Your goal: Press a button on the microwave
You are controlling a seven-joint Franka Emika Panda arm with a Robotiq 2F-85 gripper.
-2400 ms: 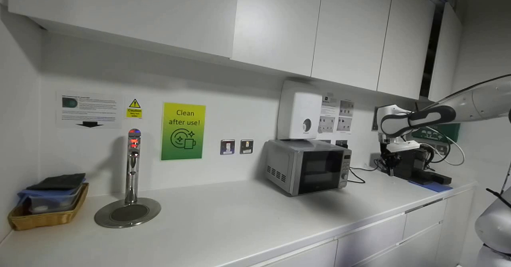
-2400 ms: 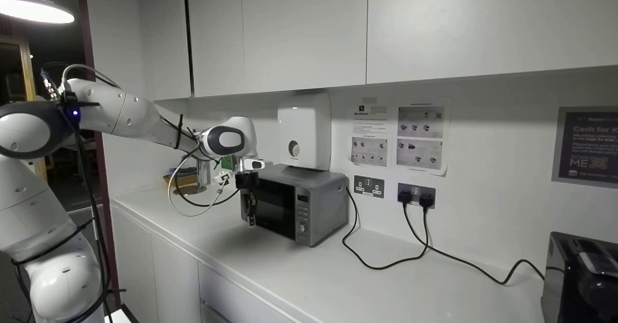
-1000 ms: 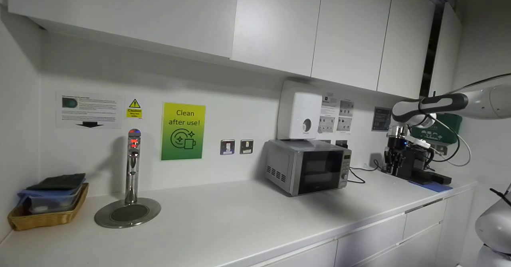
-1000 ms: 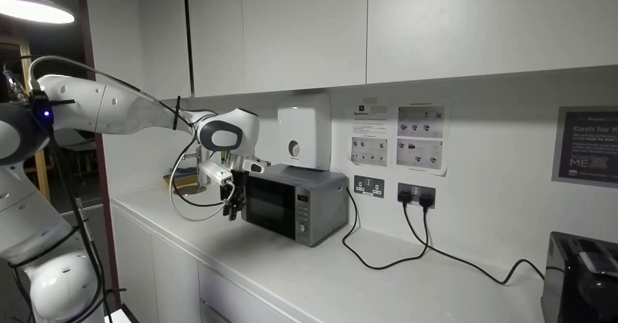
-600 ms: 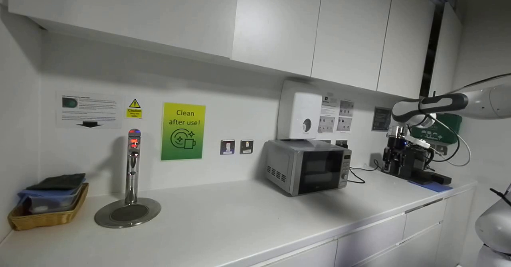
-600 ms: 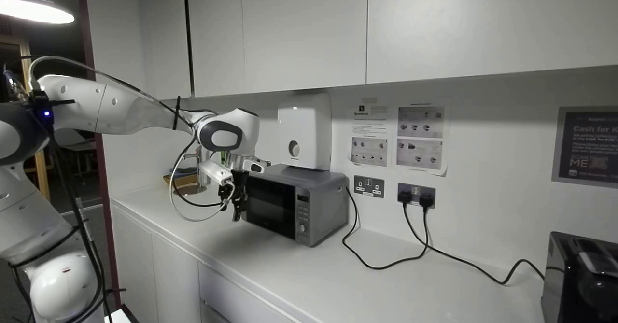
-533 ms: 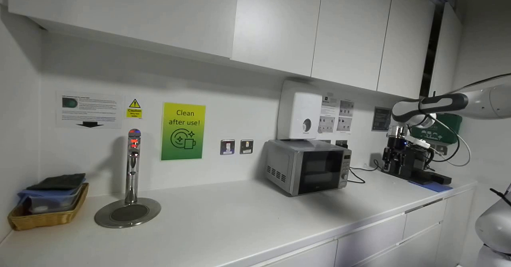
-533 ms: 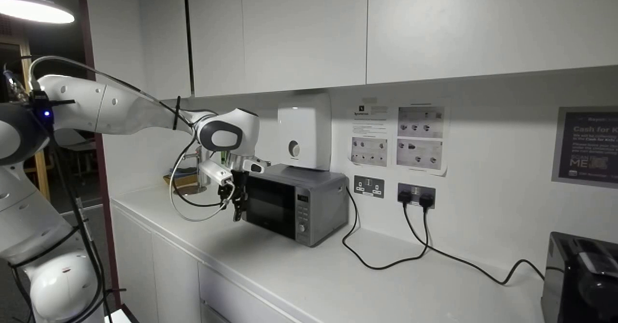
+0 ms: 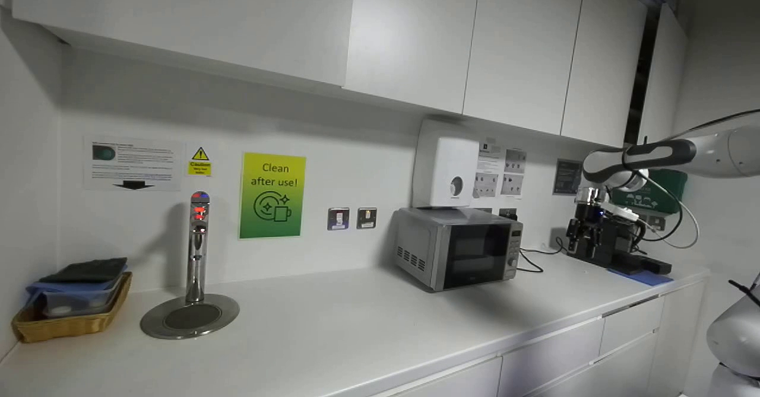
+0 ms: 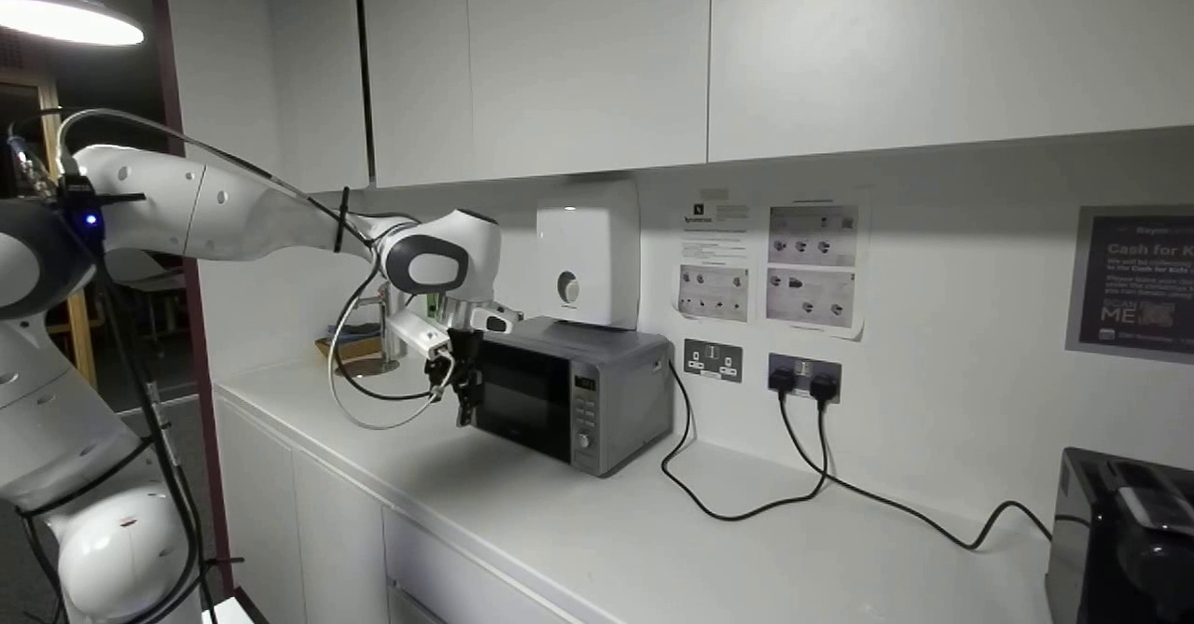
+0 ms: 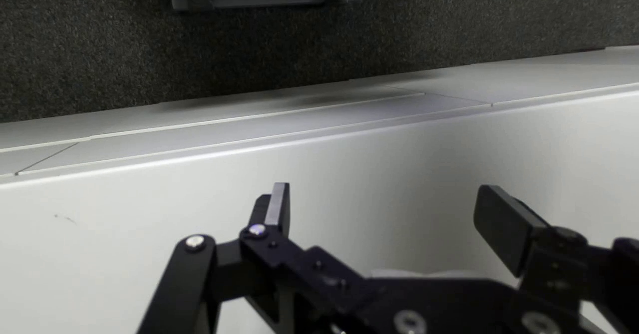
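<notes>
The microwave (image 9: 460, 251) stands near the back edge of the white counter (image 9: 332, 332); before it, a strip of surface gives room up to the front edge. Above it, inside this edge, hangs the gripper (image 11: 383, 208), its jaws standing wide apart.

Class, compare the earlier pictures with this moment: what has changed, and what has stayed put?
In an exterior view, the arm has shifted left, taking the end effector left and slightly up and turning it. Its fingers now look wider apart. Nothing was visibly taken hold of or let go. The microwave, wall dispenser, tap and basket stayed as they were.
</notes>
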